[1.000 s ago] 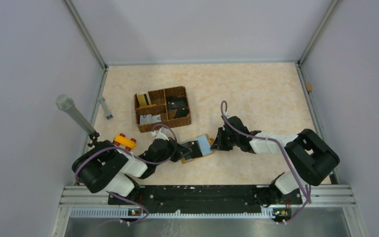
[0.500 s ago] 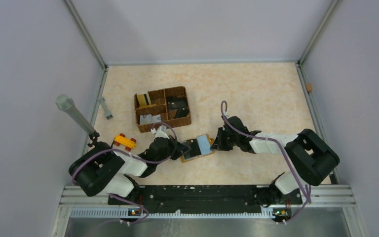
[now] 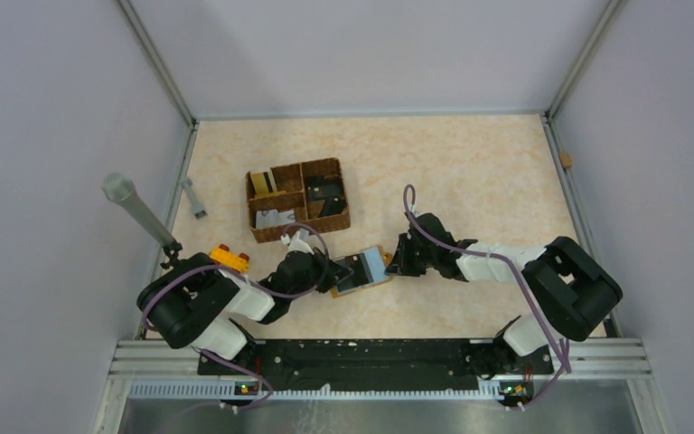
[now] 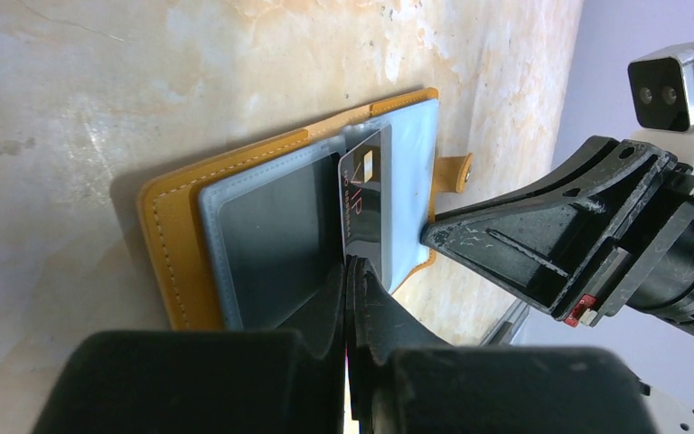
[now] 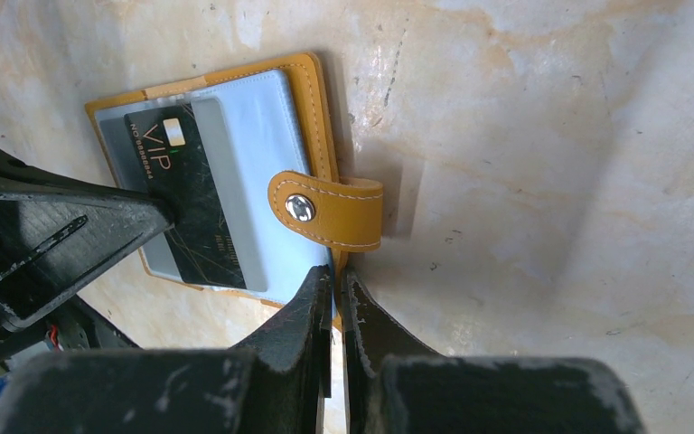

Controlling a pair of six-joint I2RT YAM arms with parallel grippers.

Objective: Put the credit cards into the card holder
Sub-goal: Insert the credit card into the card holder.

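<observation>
Orange card holder open on desk. Left tool pinches 1 black VIP card; right tool, 3 o'clock side, pinches holder's edge.

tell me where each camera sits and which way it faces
Top external: above and behind the bases, looking down at the table; both arms show, left gripper and right gripper meeting at the card holder.
Left wrist: on the left arm, looking along its shut fingers at the black card over the holder; the right gripper faces it.
Right wrist: on the right arm, looking the opposite way; its fingers pinch the holder's edge by the strap.
Both wrist views share card, holder and the other gripper.
</observation>
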